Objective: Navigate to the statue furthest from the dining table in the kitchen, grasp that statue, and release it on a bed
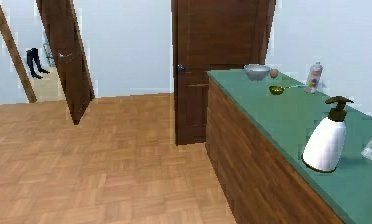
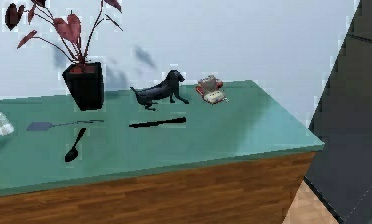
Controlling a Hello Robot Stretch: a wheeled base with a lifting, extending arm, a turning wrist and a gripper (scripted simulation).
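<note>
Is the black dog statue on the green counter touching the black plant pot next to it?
Apart. The arm side view shows a strip of bare green countertop between the dog statue and the plant pot.

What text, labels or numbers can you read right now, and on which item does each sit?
No text can be read.
white pump bottle: plain, no label seen.
tall grey bottle: any print is too small to read.
small red and white item beside the dark dog statue: too small to read.
</note>
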